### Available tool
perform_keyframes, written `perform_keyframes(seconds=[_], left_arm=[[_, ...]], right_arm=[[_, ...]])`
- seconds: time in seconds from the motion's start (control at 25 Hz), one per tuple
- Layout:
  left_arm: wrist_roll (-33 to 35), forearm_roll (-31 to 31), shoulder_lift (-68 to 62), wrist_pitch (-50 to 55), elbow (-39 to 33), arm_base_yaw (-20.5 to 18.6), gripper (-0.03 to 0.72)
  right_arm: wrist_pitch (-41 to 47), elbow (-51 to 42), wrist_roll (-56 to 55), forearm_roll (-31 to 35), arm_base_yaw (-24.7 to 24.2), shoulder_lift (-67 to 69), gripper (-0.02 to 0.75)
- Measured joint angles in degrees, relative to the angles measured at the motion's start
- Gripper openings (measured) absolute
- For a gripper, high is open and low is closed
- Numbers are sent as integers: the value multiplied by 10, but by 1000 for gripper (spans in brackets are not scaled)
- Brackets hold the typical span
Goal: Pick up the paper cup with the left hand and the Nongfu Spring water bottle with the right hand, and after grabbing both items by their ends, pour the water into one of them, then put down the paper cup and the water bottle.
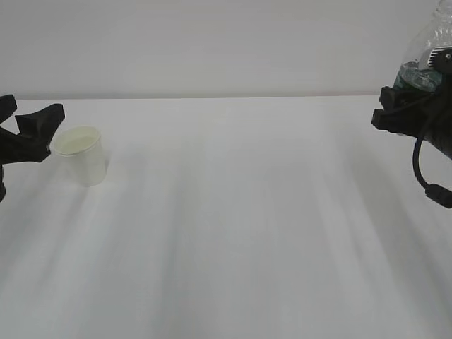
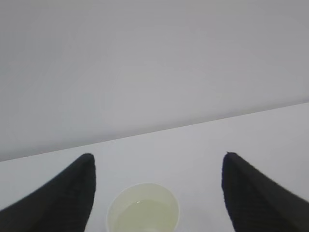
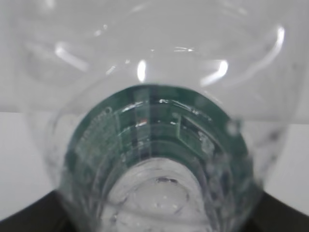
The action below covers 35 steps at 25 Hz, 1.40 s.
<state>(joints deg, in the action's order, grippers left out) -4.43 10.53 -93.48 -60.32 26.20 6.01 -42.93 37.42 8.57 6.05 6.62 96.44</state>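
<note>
1. White paper, thin-walled and easily crushed: the paper cup (image 1: 82,155) stands on the table (image 1: 233,233) at far left, holding some water (image 2: 144,213), so it will slop if tipped.
2. The left hand (image 2: 157,191) is drawn back from it and above it, jaws spread, not touching; a gentle mid-wall grip suits.
3. The right hand (image 1: 409,116) pinches the Nongfu Spring water bottle (image 3: 154,159) at far right, off the table; light, slick, springy plastic.
</note>
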Motion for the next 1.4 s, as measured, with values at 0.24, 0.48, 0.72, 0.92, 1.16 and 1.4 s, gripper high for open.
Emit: perform_keyframes(seconds=[0.24,0.48,0.72,0.92,1.16,1.4], left_arm=[[0,0,0,0,0,0,586],[0,0,0,0,0,0,586],[0,2,0,0,0,0,586],[0,7,0,0,0,0,586],[0,8,0,5,0,0,586],[0,8,0,12,0,0,586]], right_arm=[[0,0,0,3,0,4,428],[-4,0,0,3,0,37,428],[-31,0,3,4,0,69,428],[-42,1,3,4,0,98,428],[-48,25,4,4,0,137,428],[-49,48,5,4,0,160,428]])
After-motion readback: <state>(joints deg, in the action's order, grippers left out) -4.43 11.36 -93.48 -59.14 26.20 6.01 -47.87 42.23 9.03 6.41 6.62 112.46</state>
